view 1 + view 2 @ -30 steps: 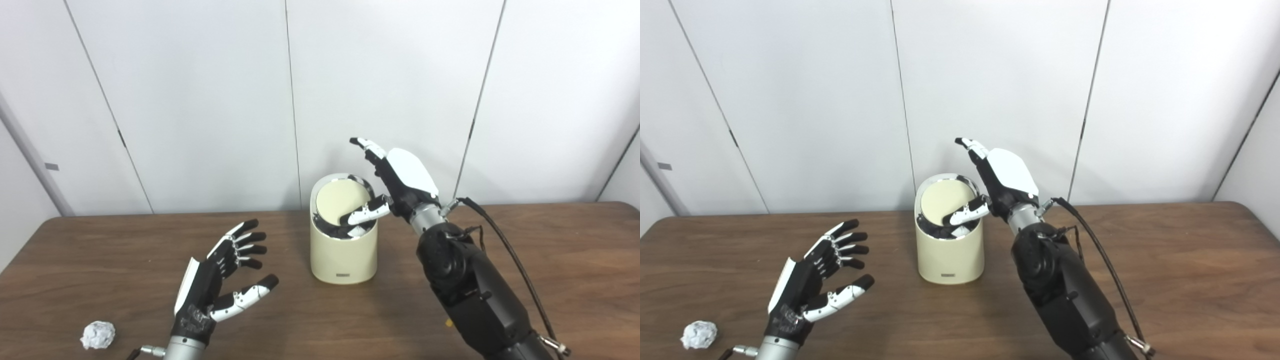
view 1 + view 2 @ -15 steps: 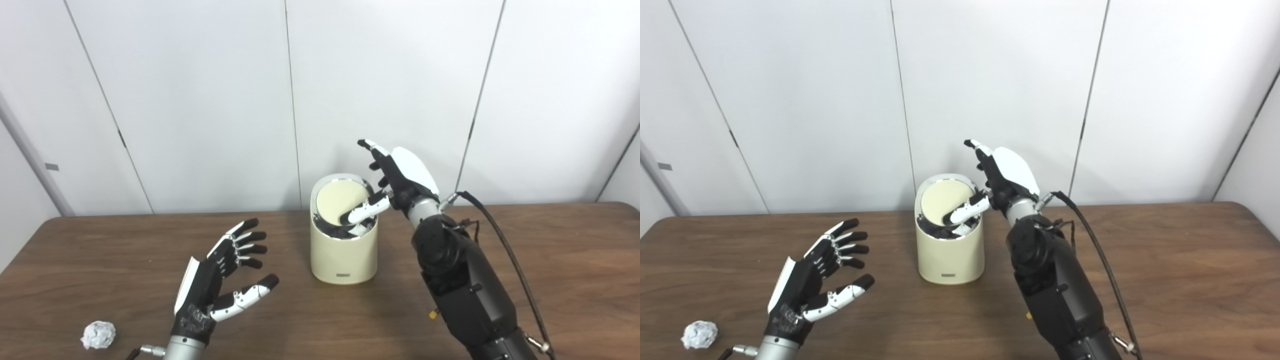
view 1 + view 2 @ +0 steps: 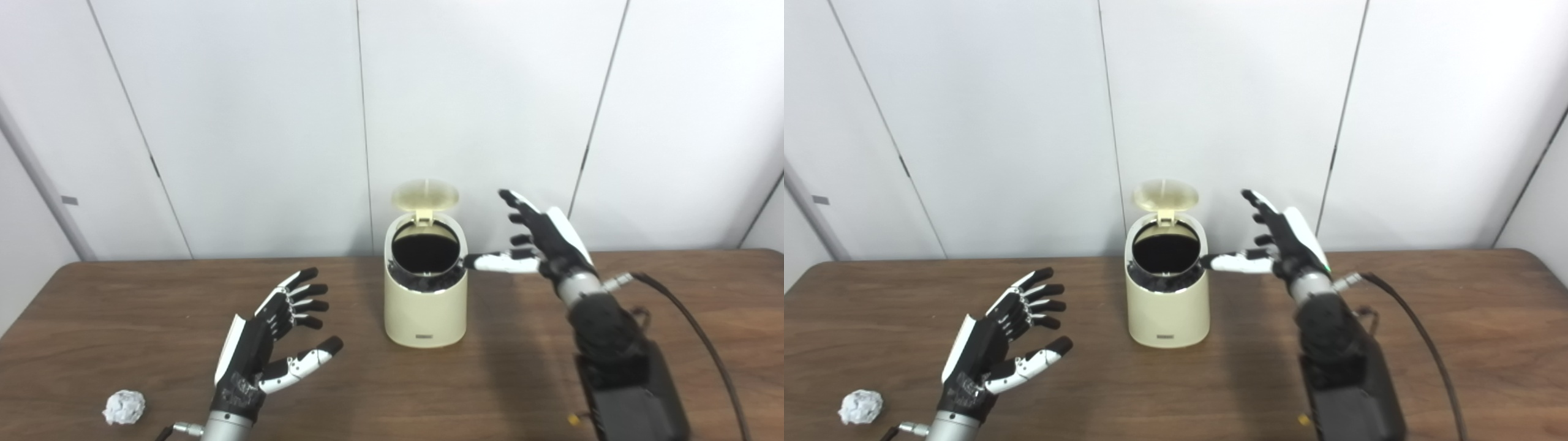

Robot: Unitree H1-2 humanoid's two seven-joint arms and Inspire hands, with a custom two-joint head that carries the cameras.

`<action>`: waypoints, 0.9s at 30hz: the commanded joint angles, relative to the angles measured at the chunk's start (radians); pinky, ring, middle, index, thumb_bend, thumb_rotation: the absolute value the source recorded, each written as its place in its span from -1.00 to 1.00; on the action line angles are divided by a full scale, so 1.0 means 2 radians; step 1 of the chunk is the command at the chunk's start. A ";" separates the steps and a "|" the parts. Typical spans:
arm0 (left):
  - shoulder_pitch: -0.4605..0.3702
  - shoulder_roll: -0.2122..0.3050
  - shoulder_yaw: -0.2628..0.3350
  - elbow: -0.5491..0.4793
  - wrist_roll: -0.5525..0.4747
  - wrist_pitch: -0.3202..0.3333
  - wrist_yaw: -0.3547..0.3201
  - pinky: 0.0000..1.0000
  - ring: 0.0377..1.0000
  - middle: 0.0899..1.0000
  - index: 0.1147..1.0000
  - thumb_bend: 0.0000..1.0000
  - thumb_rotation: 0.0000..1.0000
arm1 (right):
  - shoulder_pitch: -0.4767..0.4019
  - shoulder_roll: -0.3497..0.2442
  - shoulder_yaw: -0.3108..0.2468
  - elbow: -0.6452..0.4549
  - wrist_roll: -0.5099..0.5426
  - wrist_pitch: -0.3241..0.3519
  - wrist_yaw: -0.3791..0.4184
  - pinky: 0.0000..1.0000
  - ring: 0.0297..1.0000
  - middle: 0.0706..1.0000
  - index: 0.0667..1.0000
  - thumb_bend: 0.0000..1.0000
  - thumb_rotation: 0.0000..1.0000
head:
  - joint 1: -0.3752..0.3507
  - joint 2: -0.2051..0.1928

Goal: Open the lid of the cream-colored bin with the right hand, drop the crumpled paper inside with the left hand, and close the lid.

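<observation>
The cream-colored bin [image 3: 424, 309] stands at the middle of the brown table. Its lid [image 3: 425, 193] is up, hinged at the back, and the dark inside shows. My right hand [image 3: 539, 245] is open just to the right of the bin's rim, thumb pointing at the rim, holding nothing. At the front left my left hand [image 3: 269, 343] hovers open above the table, fingers spread. The crumpled paper [image 3: 124, 407] lies on the table at the near left corner, left of my left hand and apart from it.
The table [image 3: 674, 306] runs wall to wall in front of white panels. A black cable [image 3: 698, 331] trails from my right forearm across the table's right side.
The lid, pressed down by my right thumb before, has sprung up. My right hand has drawn off the bin to the right and lower. The left hand and paper stay put.
</observation>
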 commanded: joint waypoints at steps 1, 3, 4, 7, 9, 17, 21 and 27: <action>-0.017 0.001 0.001 -0.016 -0.003 -0.009 0.002 0.22 0.39 0.53 0.70 0.43 -0.59 | 0.000 -0.005 0.000 -0.031 0.012 -0.005 -0.007 0.52 0.79 0.88 0.85 0.53 -0.34 | 0.002 0.003; -0.018 0.002 0.001 -0.016 -0.002 -0.007 0.002 0.22 0.39 0.53 0.70 0.43 -0.58 | 0.021 -0.010 0.001 -0.044 0.018 -0.002 -0.010 0.55 0.78 0.84 0.83 0.56 -0.31 | 0.002 0.002; -0.018 0.002 0.001 -0.016 -0.002 -0.006 0.002 0.22 0.40 0.53 0.70 0.43 -0.57 | 0.031 -0.012 0.000 -0.050 0.023 -0.002 -0.010 0.55 0.78 0.83 0.83 0.56 -0.29 | 0.002 0.002; -0.019 0.003 0.001 -0.016 -0.003 -0.008 0.001 0.21 0.40 0.53 0.70 0.42 -0.60 | 0.062 -0.017 -0.003 -0.063 0.047 -0.017 -0.008 0.52 0.75 0.82 0.83 0.68 -0.18 | 0.002 0.003; -0.019 0.004 0.001 -0.017 -0.001 -0.007 0.001 0.21 0.39 0.53 0.70 0.43 -0.59 | 0.081 -0.027 0.000 -0.060 0.066 -0.057 -0.010 0.48 0.72 0.82 0.84 0.67 -0.20 | 0.002 0.003; -0.017 0.000 -0.004 -0.021 0.007 -0.006 0.002 0.19 0.38 0.53 0.71 0.39 -0.63 | 0.122 -0.049 0.027 -0.056 0.062 -0.118 -0.037 0.29 0.65 0.85 0.84 0.78 -0.23 | 0.061 0.002; -0.014 -0.014 -0.014 -0.029 0.020 0.006 0.009 0.21 0.40 0.53 0.69 0.39 -0.68 | 0.135 -0.061 0.025 -0.054 0.075 -0.143 -0.038 0.36 0.70 0.90 0.84 0.70 -0.43 | 0.140 -0.007; -0.012 -0.044 -0.026 -0.018 0.034 0.007 0.021 0.22 0.41 0.52 0.67 0.46 -0.71 | 0.146 -0.076 0.017 -0.057 0.104 -0.139 -0.024 0.60 0.81 0.95 0.90 0.56 -0.70 | 0.241 -0.034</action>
